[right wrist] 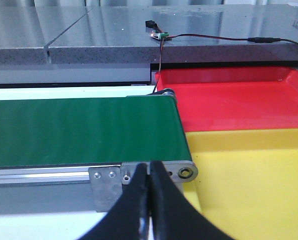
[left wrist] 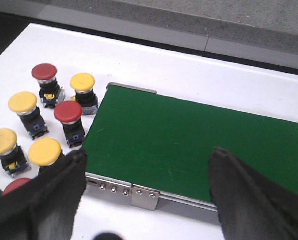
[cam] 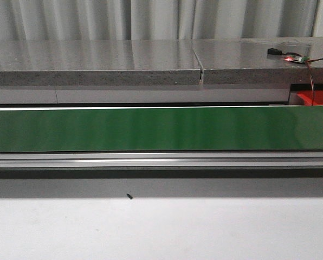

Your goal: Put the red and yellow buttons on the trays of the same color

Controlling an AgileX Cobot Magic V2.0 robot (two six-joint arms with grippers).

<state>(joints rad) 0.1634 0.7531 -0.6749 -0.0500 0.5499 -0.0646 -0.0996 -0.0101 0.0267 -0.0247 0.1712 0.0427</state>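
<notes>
Several red and yellow buttons stand on the white table beside the belt's end in the left wrist view, among them a red button (left wrist: 68,111) and a yellow button (left wrist: 45,151) closest to the belt. My left gripper (left wrist: 149,154) is open and empty, hovering over that belt end, its left finger just beside the yellow button. A red tray (right wrist: 239,105) and a yellow tray (right wrist: 249,175) sit side by side past the belt's other end. My right gripper (right wrist: 149,165) is shut on nothing near the belt's end bracket. The front view shows only a corner of the red tray (cam: 316,98) and neither gripper.
The long green belt (cam: 161,129) in its metal frame spans the table. Behind it runs a grey stone counter (cam: 96,65) carrying a small circuit board (cam: 291,57) with wires that hang toward the red tray. A black speck (cam: 129,196) lies on the white table.
</notes>
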